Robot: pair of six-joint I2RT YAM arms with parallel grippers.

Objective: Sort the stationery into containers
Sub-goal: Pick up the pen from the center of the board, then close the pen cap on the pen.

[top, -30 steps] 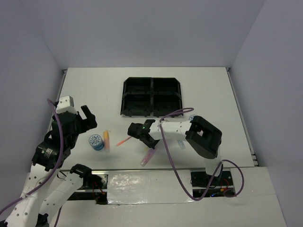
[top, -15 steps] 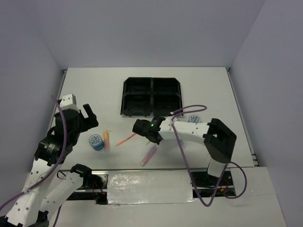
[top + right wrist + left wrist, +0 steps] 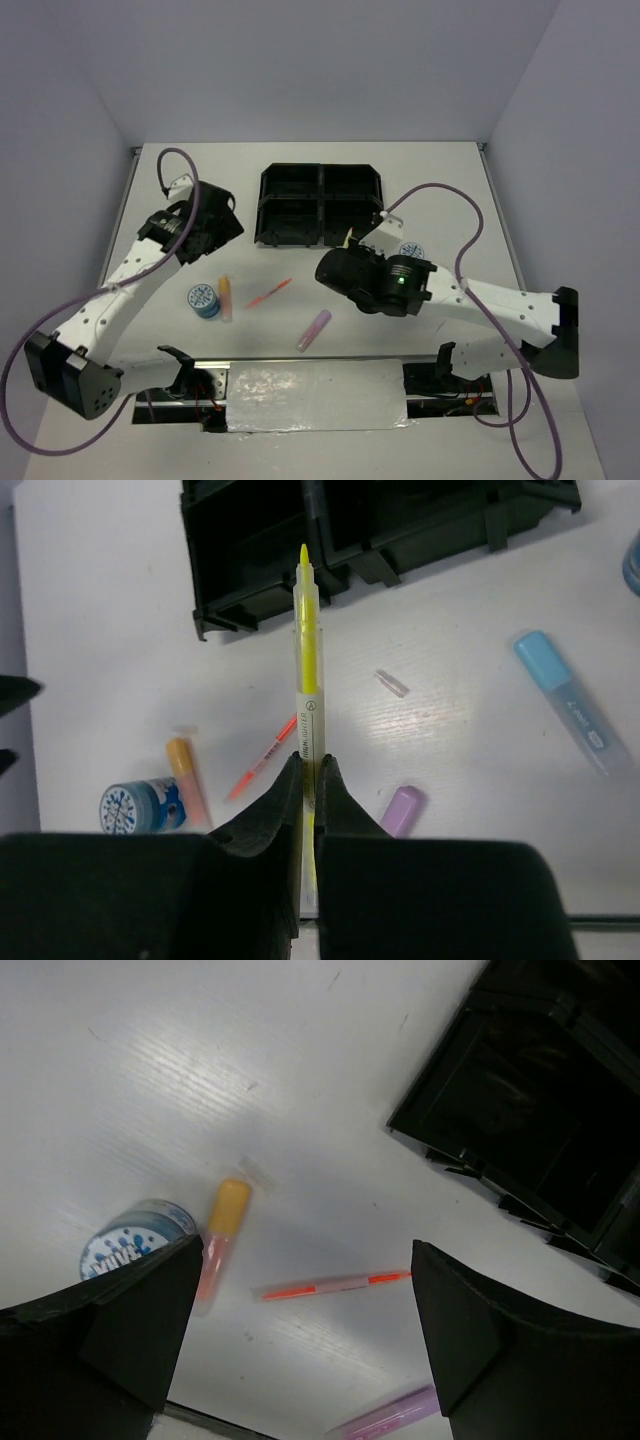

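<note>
My right gripper (image 3: 308,760) is shut on a thin yellow pen (image 3: 307,670), held above the table with its tip pointing at the black tray (image 3: 260,590); from above the gripper (image 3: 336,263) hovers just in front of the tray (image 3: 320,240). My left gripper (image 3: 305,1250) is open and empty, high over the table left of the tray (image 3: 450,1150). On the table lie a blue-and-white tape roll (image 3: 203,299), an orange marker (image 3: 226,296), a pink pen (image 3: 270,293), a purple marker (image 3: 314,330) and a light blue marker (image 3: 565,700). No pink-capped bottle is in view.
A second tape roll (image 3: 411,250) sits right of the right gripper. A small clear cap (image 3: 392,683) lies on the table in front of the tray. The tray's four compartments look dark. The table's near edge (image 3: 320,365) runs just in front of the purple marker.
My right arm has stretched out and risen, with the gripper now nearer the tray's front. My left gripper has swung from the near left up toward the tray's left side.
</note>
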